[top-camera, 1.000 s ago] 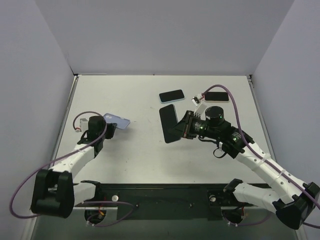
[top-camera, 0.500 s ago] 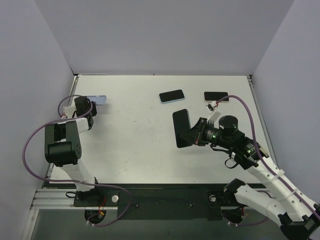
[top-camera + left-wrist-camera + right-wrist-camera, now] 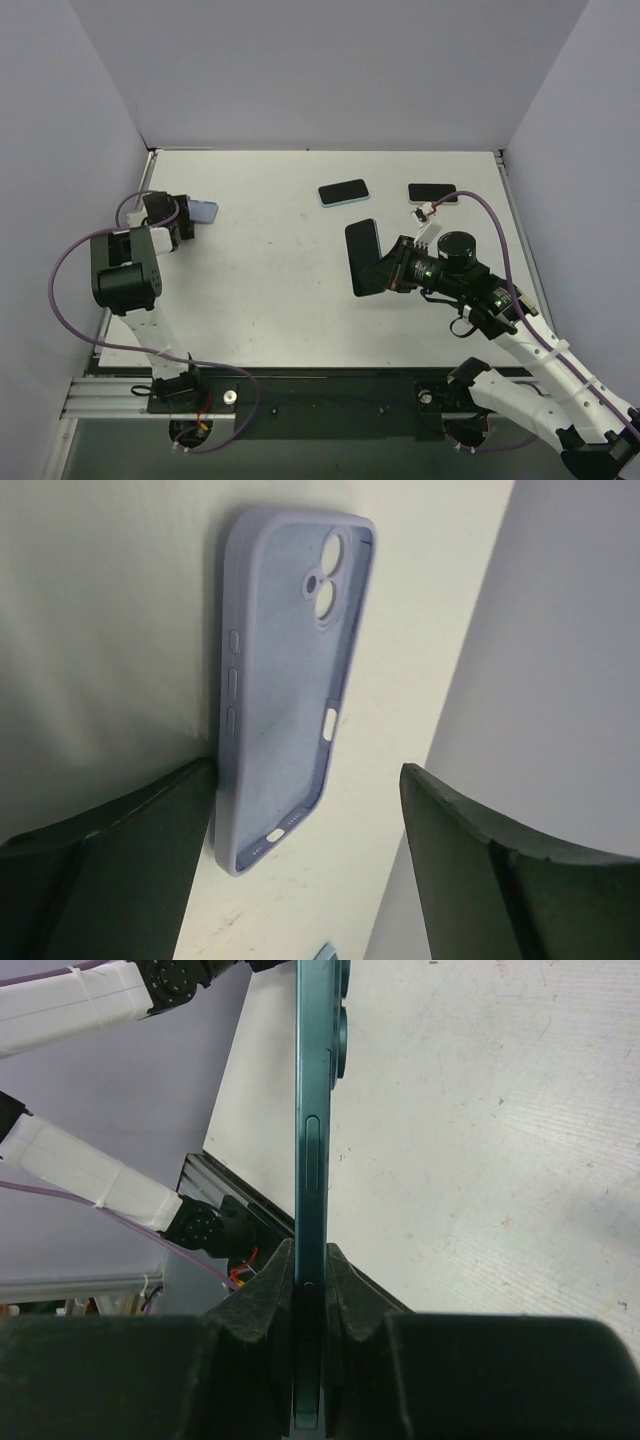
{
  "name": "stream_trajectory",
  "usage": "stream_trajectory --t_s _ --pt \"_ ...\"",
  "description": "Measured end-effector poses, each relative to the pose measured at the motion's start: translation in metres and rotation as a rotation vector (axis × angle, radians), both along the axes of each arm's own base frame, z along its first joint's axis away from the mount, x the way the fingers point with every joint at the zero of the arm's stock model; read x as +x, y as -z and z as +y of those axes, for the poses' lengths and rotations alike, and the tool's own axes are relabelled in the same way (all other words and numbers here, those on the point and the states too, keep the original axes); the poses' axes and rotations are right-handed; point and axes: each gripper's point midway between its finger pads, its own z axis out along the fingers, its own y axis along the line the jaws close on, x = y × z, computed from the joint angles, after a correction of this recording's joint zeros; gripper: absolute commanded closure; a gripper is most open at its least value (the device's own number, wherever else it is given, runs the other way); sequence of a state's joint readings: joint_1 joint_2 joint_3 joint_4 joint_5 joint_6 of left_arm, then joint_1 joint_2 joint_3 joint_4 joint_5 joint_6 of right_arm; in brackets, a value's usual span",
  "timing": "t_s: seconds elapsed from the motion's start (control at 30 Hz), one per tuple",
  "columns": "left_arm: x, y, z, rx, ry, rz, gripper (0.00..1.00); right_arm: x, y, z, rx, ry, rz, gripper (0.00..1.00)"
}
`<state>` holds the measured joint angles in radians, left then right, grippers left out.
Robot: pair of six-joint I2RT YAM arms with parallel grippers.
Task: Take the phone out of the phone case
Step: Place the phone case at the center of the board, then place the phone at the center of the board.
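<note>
The lilac phone case (image 3: 204, 210) lies empty on the table by the far left wall, hollow side up. In the left wrist view the phone case (image 3: 285, 680) reaches between my spread fingers, its long edge against the left finger (image 3: 130, 860). My left gripper (image 3: 186, 220) (image 3: 305, 775) is open and grips nothing. The dark green phone (image 3: 362, 255) is held roughly flat above the table right of centre. My right gripper (image 3: 396, 268) (image 3: 310, 1260) is shut on the lower end of the phone (image 3: 312, 1110).
Two other phones lie flat at the back: one with a light blue rim (image 3: 343, 191) and a dark one (image 3: 433, 192). A cable runs over the right arm (image 3: 480, 225). Grey walls stand close on the left (image 3: 70, 150) and right.
The left arm swung back to the far left with the case, then its jaws opened and let the case go on the table. The right arm shifted slightly right, still gripping the phone.
</note>
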<state>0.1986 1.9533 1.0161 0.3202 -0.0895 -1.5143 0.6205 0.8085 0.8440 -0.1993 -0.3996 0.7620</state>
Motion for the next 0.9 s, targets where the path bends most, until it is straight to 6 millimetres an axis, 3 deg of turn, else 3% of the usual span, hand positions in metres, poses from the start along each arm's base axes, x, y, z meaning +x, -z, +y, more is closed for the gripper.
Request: stream_trajectory --t_s 0.2,0.4,0.5,0.63,0.73,0.8,0.9 --pt "-0.038 0.001 -0.003 -0.038 0.036 0.174 0.12 0.003 0.007 0.004 -0.013 -0.007 0.022 1.0" --pt "-0.093 -0.01 -0.047 -0.108 0.162 0.221 0.11 0.01 0.022 0.011 -0.038 -0.022 0.07 1.0" --pt "-0.104 -0.017 -0.103 -0.124 0.358 0.177 0.11 0.012 0.027 0.013 -0.047 -0.027 0.083 1.0" --pt "-0.114 -0.048 -0.222 -0.13 0.797 -0.013 0.12 0.014 0.034 0.014 -0.063 -0.032 0.098 1.0" --pt "-0.149 -0.075 -0.299 -0.089 1.087 -0.186 0.12 0.015 0.036 0.012 -0.07 -0.033 0.095 1.0" --pt "-0.186 -0.087 -0.33 -0.044 1.224 -0.276 0.12 0.018 0.036 0.01 -0.075 -0.026 0.09 1.0" --pt "-0.226 -0.114 -0.348 0.044 1.339 -0.428 0.12 0.024 0.037 0.001 -0.08 0.008 0.095 1.0"
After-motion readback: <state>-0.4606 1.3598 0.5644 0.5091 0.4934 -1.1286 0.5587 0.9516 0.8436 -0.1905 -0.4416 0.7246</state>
